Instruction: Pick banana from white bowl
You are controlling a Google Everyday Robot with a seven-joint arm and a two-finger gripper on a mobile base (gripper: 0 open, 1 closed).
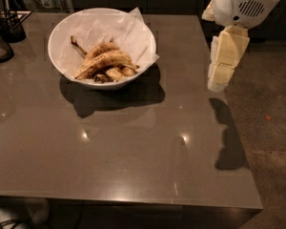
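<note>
In the camera view, the white bowl (55,51) sits on the far left part of a dark grey table (133,147), casting a shadow toward the near side. Crumpled white paper (129,28) lines it and pokes out over the rim on the right. The banana (105,61), long, yellow and heavily brown-speckled, lies inside the bowl across its near half, thin pointed end down to the left. Just behind it and touching it lies a shorter curved banana (99,49), its dark stem pointing up and to the left. A few stubby banana pieces (115,73) rest under the long one's near edge.

The gripper (218,84) hangs pointing downward from the white arm housing (240,4) at the upper right, above the table's right edge and well apart from the bowl. How its claw stands is not readable here; nothing visible is in it. Its shadow (226,132) falls along the table's right side. A dark cup of utensils (10,25) stands at the far left.
</note>
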